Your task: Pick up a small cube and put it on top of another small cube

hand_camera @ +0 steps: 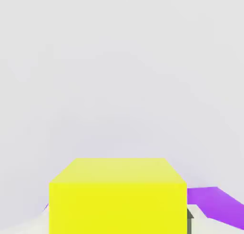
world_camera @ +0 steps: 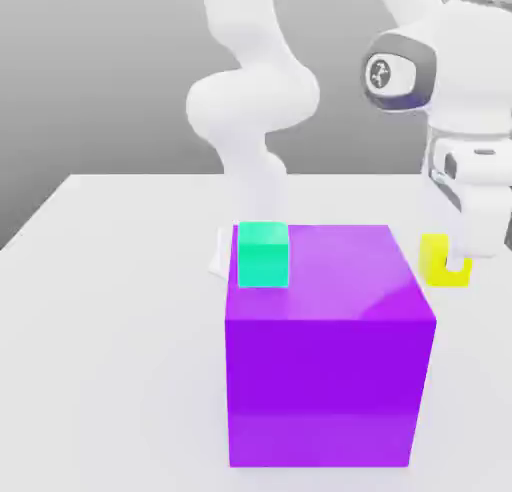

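The yellow cube (world_camera: 440, 260) sits at the exterior view's right, just past the far right corner of the big purple block (world_camera: 325, 350), and we see it partly hidden behind one of the claw's fingers. The claw (world_camera: 462, 265) reaches down onto it from the white arm (world_camera: 250, 110), fingers clenched on the cube's sides, so we read it as a firm grasp. From the hand view the yellow cube (hand_camera: 117, 197) looms close between the fingers, its top face and front face both plain, with a sliver of the purple block (hand_camera: 217, 204) beside it and the pale table (hand_camera: 119, 62) spreading beyond. The green cube (world_camera: 263, 253) stands against the purple block's far left corner as seen in the exterior view, upright and square, well apart from the yellow one. We cannot tell whether the yellow cube rests on the white table (world_camera: 110, 310) or hangs just above it.
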